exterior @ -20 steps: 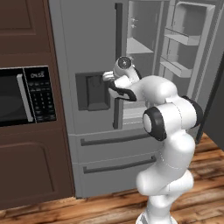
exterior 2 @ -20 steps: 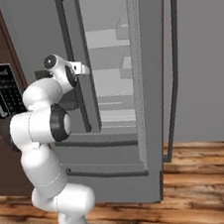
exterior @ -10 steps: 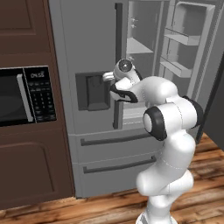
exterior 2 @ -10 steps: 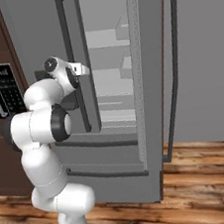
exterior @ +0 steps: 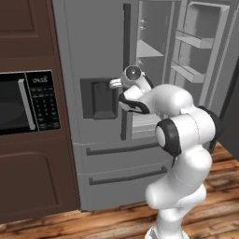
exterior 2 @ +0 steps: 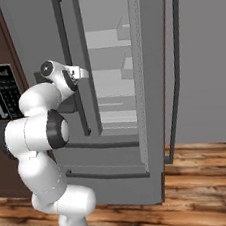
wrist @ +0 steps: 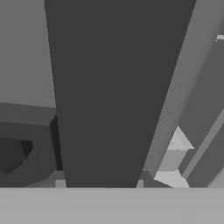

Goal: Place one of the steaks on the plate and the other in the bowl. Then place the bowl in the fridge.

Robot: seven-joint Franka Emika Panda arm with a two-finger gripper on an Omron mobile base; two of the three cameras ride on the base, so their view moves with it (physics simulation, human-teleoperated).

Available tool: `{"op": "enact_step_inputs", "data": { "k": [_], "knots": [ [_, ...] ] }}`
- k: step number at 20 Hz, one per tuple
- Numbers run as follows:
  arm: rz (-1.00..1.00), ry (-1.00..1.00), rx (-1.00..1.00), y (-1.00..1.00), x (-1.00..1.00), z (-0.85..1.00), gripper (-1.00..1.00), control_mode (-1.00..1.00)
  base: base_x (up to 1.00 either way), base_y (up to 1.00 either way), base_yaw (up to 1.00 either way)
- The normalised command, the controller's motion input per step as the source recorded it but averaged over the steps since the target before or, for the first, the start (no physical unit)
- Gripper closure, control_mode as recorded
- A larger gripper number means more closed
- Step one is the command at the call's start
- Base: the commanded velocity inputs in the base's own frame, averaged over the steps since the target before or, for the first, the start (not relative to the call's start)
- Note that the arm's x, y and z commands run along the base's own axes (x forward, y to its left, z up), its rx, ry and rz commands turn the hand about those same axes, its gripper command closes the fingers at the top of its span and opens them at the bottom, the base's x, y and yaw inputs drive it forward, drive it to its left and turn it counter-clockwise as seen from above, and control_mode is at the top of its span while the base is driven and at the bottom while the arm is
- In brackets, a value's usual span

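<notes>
Grey steel fridge [exterior: 93, 56], right door open; claw [exterior: 122, 100] at left door's handle [exterior: 126, 70]; grip unclear.

Fridge [exterior: 93, 51]: grey steel, dark handle [exterior: 126, 28], pale grey interior shelves [exterior 2: 106, 37]. Microwave [exterior: 28, 100]: black front. Cabinets [exterior: 28, 28]: dark brown. Floor [exterior 2: 205, 183]: brown wood planks.

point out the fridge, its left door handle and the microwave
fridge [exterior: 93, 51], left base view, bare front of the left door
left door handle [exterior 2: 66, 55], right base view, upper part of the bar
microwave [exterior: 44, 100], left base view, keypad panel
</notes>
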Motion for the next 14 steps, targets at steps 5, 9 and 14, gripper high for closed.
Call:
{"op": "enact_step_inputs", "data": {
  "k": [5, 9, 14],
  "knots": [
    [-0.11, 0.0, -0.06, 0.03, -0.34, 0.05, 1.0, -1.0, 0.0, 0.0, 0.0],
    [-0.14, 0.0, -0.12, 0.15, -0.3, 0.04, 1.0, -1.0, 0.0, 0.0, 0.0],
    [-0.16, 0.02, -0.01, 0.09, -0.48, 0.12, 1.0, -1.0, 0.0, 0.0, 0.0]
  ]
}}
